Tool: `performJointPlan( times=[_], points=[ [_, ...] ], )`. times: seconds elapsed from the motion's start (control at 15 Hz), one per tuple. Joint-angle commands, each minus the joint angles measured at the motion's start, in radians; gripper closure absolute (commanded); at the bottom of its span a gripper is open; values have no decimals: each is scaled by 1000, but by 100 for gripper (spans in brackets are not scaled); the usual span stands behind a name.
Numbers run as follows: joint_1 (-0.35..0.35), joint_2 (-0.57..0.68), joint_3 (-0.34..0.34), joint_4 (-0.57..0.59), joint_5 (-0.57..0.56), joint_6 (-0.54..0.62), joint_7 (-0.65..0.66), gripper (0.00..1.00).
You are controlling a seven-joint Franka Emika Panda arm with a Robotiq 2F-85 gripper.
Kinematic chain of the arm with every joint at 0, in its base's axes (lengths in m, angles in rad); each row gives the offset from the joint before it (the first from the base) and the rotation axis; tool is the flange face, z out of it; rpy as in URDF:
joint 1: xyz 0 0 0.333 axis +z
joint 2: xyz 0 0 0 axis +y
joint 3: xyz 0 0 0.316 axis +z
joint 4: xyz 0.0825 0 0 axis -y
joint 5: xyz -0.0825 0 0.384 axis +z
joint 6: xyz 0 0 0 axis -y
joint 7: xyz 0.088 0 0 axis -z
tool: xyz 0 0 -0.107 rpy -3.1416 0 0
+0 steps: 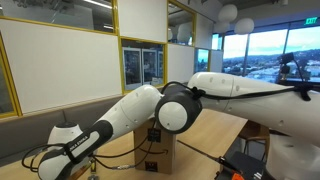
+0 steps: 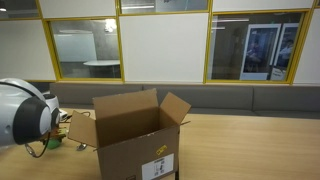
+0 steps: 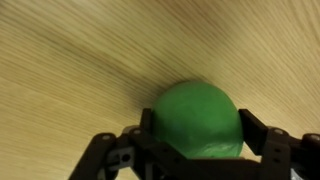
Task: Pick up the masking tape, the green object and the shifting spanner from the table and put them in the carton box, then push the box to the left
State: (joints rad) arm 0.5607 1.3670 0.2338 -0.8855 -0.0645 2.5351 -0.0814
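Wrist view: gripper (image 3: 197,137) is down at the table (image 3: 70,70) with the green object (image 3: 195,108) sitting square between the two fingers, one finger on each side of it. The finger tips look right at its sides, maybe touching, but I can't tell from this frame whether they're actually clamped or just straddling it. So grip is unconfirmed. The object reads as a round, ball-like lump with no long axis to line up on, so jaw orientation shouldn't matter. What matters is centring, and it looks centred across the jaw line, slightly ahead of the finger roots. It's resting on bare wood with nothing else near it in that view. In an exterior view the arm (image 2: 22,115) is low at the picture's left, and the carton box (image 2: 130,135) stands just beside it toward the picture's right, flaps up and mouth open. My read is that this is the grasp step on the green item, with a lift and a short carry over the near flap to follow. The risk is a round thing squirting out if the squeeze lands off-centre. What looks like the spanner is on the table just left of the box. Masking tape: can't make it out in any view, and can't see into the box either.
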Motion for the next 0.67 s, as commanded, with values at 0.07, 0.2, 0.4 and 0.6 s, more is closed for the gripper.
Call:
performJointPlan(
  times=[0.07,0.2,0.4,0.6],
  points=[
    [10,29,-15,60,-1,-9,19,40],
    [4,17,-25,46,-2,-8,28,40],
    [-11,-26,-65,5,-8,7,58,40],
    [-29,-88,-121,-52,-11,37,102,40]
  ],
)
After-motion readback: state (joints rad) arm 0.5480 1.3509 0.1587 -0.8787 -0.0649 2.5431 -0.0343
